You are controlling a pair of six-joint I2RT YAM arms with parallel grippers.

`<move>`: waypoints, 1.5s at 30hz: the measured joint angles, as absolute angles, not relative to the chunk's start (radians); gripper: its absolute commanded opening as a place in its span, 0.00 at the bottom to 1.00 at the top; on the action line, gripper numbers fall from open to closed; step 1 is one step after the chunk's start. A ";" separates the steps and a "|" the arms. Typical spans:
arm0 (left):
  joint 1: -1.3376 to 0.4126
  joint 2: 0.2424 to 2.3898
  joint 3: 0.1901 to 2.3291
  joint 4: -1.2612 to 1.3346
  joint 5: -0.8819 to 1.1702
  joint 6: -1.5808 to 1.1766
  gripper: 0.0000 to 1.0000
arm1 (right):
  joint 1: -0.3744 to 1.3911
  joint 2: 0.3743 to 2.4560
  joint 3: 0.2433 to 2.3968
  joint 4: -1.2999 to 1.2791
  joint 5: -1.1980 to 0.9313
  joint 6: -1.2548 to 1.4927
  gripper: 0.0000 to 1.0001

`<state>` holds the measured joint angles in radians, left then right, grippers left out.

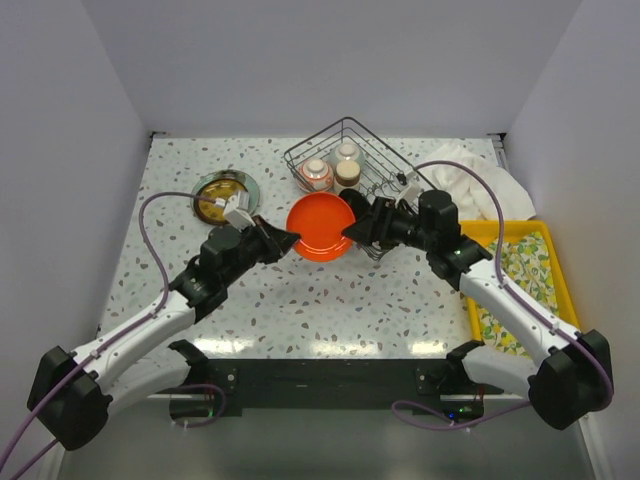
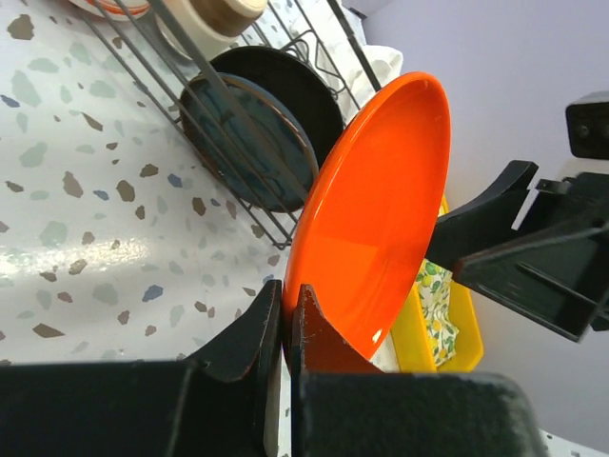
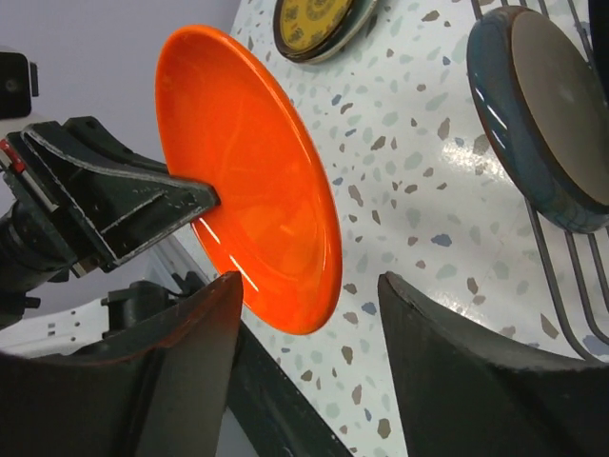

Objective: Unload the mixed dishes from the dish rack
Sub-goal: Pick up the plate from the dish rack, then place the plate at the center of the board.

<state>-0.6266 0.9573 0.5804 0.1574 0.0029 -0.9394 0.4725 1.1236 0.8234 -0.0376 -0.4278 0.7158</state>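
An orange-red plate [image 1: 320, 227] is held roughly flat above the table in front of the dish rack [image 1: 390, 165]. My left gripper [image 1: 291, 241] is shut on its left rim; in the left wrist view the gripper [image 2: 290, 288] pinches the plate [image 2: 381, 209]. My right gripper [image 1: 352, 229] stands open at the plate's right rim. In the right wrist view that gripper [image 3: 309, 278] straddles the plate's [image 3: 247, 181] lower edge without touching. A teal plate [image 2: 252, 143] and a black plate [image 2: 290, 90] stand in the rack, with a red-patterned bowl [image 1: 316, 175] and two cups [image 1: 347, 152].
A yellow-centred plate with a teal rim [image 1: 222, 196] lies flat on the table at the back left. A yellow tray [image 1: 553, 262] lined with patterned cloth sits at the right edge. A white cloth [image 1: 470, 185] lies bunched behind it, next to the rack.
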 measured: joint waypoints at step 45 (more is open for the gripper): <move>0.166 1.719 0.902 0.179 0.202 -0.951 0.22 | 0.473 0.875 0.858 -0.460 -0.195 0.350 0.98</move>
